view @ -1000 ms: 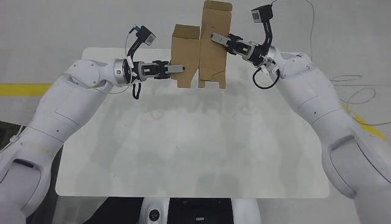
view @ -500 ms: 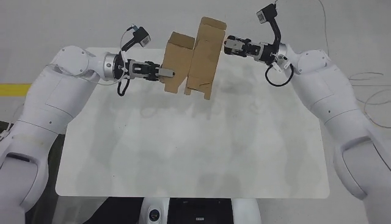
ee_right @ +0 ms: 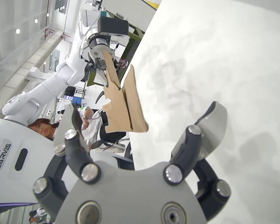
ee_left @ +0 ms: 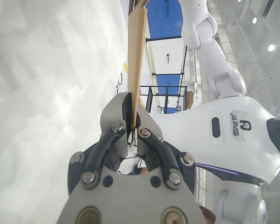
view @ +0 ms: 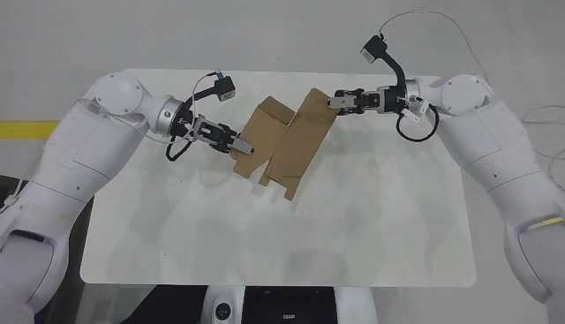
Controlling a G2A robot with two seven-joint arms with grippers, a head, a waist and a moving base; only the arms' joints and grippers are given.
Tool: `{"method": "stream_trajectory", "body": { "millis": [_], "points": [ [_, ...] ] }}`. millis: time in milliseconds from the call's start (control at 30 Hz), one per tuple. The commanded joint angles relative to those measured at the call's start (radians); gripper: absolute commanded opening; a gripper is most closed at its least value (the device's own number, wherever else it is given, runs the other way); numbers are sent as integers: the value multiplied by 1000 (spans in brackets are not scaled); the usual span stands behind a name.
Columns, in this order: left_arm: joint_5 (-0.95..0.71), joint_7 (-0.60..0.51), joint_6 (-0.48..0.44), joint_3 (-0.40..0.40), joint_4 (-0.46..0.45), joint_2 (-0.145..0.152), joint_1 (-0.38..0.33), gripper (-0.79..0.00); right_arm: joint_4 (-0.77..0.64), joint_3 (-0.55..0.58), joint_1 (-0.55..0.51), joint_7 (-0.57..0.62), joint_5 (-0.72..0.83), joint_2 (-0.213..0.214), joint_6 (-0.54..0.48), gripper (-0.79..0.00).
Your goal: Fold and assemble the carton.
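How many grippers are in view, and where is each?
2. The left gripper is shut on the carton's edge over the table; the right gripper is open at the carton's opposite end.

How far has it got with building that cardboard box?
Early on. Done: the carton is picked up over the table. In hand: the left hand pinches one edge; the right hand is open beside the opposite edge, not gripping. Left: it's no box yet, so opening it and folding the flaps.

Carton [ee_left: 135, 54] far end cut off; gripped edge hidden inside left gripper [ee_left: 132, 109].
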Motion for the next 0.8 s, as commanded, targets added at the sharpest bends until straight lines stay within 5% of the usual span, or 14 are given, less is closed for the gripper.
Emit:
{"method": "stream_trajectory", "body": {
  "millis": [0,233,467,767],
  "points": [
    [-5,-5,5,1,-8,3,4,-785,-21,6,-13,10,12,14,10,0],
    [-45,-5,5,23,-9,11,0,-785,-98,6,-52,36,60,43,36,0],
    [-85,-5,5,63,-9,16,-14,-785,-131,-12,-59,52,70,54,52,-265],
    [-117,-5,5,91,-15,22,-30,-785,-120,-48,-46,34,77,46,34,-409]
  ]
}}
